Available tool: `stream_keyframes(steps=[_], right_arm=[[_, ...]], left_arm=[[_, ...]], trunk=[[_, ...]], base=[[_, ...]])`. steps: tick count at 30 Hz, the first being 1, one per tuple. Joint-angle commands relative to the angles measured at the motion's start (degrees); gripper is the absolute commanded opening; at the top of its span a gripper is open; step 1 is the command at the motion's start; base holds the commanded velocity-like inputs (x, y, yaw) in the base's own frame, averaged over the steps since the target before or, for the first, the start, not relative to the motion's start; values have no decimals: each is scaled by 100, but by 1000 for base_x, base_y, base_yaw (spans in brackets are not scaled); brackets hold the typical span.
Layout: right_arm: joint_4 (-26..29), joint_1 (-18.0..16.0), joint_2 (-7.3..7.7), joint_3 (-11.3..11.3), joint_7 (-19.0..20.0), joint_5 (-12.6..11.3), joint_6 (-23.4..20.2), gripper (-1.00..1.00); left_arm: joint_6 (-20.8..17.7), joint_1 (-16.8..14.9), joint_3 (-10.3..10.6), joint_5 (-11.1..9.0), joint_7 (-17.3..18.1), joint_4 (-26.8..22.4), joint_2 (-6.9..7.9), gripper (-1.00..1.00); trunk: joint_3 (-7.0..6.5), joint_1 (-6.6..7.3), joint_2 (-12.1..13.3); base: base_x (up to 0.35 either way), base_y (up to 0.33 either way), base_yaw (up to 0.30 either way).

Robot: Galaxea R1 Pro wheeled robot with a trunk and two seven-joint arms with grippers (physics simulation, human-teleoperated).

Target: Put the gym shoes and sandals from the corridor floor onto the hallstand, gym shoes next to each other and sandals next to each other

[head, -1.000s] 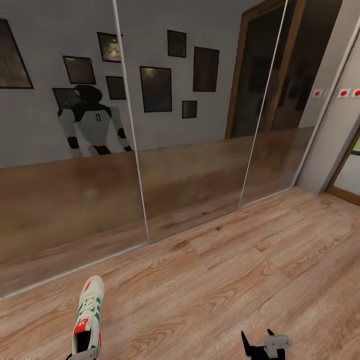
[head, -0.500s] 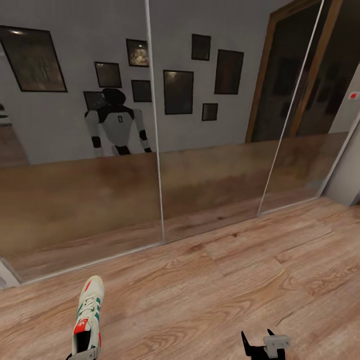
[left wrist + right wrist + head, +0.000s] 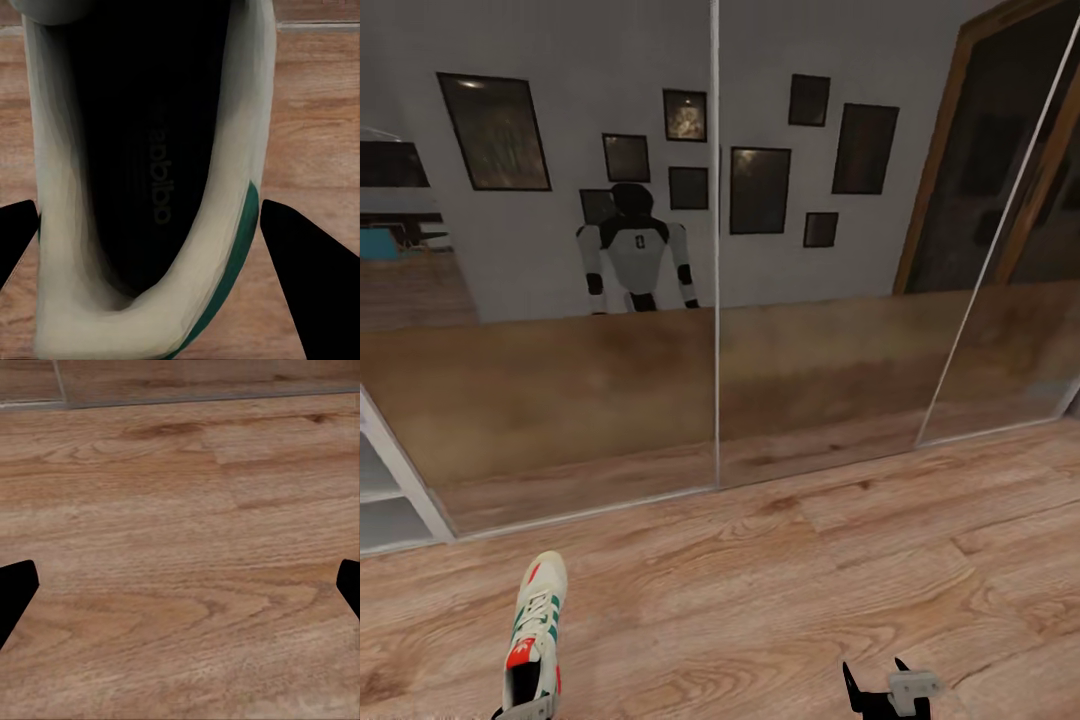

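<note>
View panned left along mirror doors [image 3: 810, 390]; left gripper [image 3: 150, 225] gripped sneaker [image 3: 536, 633] at the heel, held over floor [image 3: 780, 600]; right gripper [image 3: 888, 690] spread wide, nothing between fingers

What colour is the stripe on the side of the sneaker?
Green, on the sneaker, clearest in the head view.

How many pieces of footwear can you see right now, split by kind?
Gym shoes: 1, the gym shoe sitting between the fingers of the left tool
Sandals: 0
Total: 1
</note>
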State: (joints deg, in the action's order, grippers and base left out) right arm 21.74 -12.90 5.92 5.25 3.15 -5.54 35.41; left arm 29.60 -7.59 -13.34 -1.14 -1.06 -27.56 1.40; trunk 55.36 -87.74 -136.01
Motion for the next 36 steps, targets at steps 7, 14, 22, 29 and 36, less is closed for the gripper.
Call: stream_keyframes(steps=[7, 14, 22, 29, 36], right_arm=[[-4, -2, 5, 28, 28, -56, 19, 100], [-3, -2, 5, 28, 28, -59, 19, 100], [-7, -2, 5, 28, 28, -55, 19, 100], [-7, -3, 5, 28, 28, -54, 19, 100], [-8, -2, 5, 28, 28, -54, 19, 100]], left_arm=[[19, -4, -50, -15, -16, 5, 0, -100], [19, -5, -71, -9, -17, 5, 0, -100], [19, -5, -72, -18, -17, 13, 0, -100], [19, -5, -72, -18, -17, 14, 0, -100], [19, -5, -72, -18, -17, 14, 0, -100]], trunk=[[-32, 1, -2], [-75, 1, -2], [-125, 1, -2], [-169, 1, -2], [-213, 1, -2]], base=[[0, 0, 236], [0, 0, 218], [0, 0, 213], [0, 0, 213], [0, 0, 213]])
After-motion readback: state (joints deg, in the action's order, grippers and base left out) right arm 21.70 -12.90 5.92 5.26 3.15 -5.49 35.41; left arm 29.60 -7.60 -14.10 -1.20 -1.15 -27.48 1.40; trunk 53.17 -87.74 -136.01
